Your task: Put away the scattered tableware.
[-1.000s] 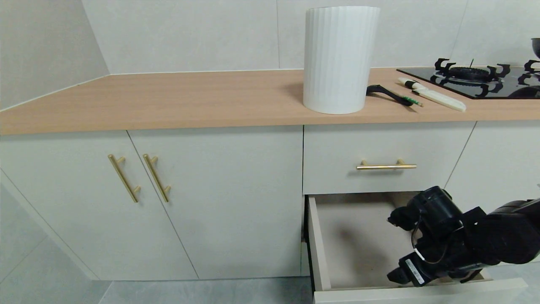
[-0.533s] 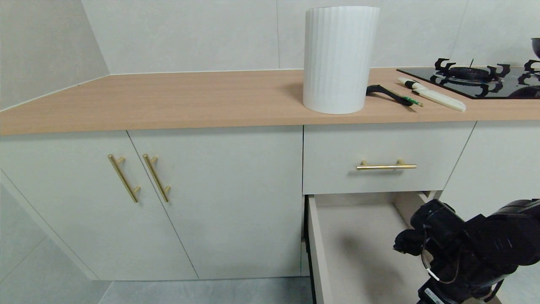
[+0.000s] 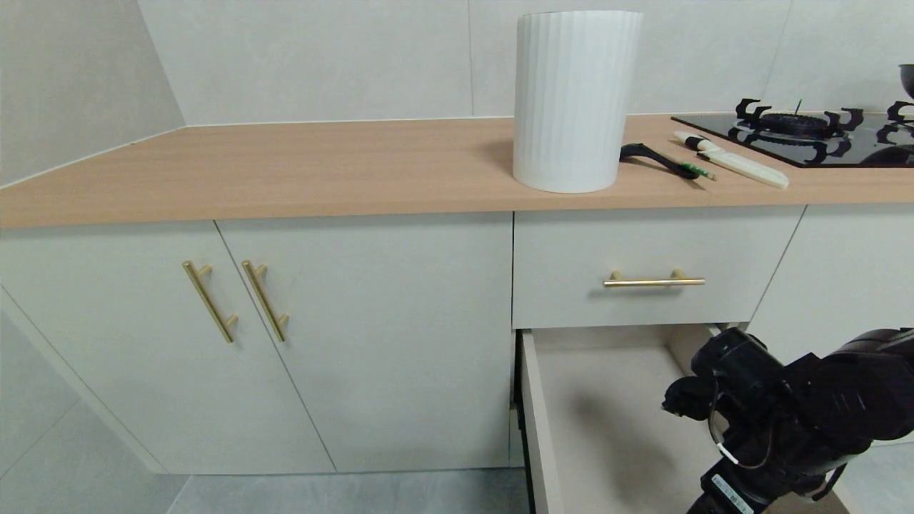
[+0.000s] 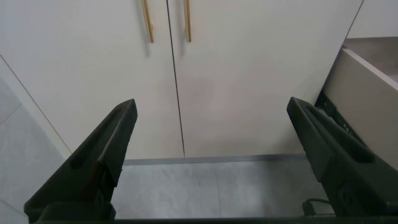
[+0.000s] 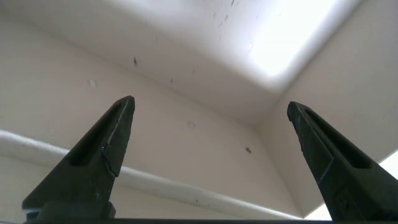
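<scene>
Two claws are both spread wide with nothing between their fingers. The right gripper (image 5: 210,106) points down into the open drawer (image 3: 537,421), whose pale inner walls and corner fill its wrist view. In the head view the right arm (image 3: 785,407) hangs over that drawer at the lower right of the frame. The left gripper (image 4: 211,106) faces the double cabinet doors (image 4: 180,74), low near the floor, with the drawer's side at the right edge of its view. Above the open drawer sits a shut drawer with a brass handle (image 3: 653,282). On the wooden countertop (image 3: 285,168), at the upper right, lie a black-handled utensil (image 3: 653,157) and a cream knife (image 3: 742,168), just beside each other, between a tall white ribbed container (image 3: 568,100) and the black hob (image 3: 800,132).
</scene>
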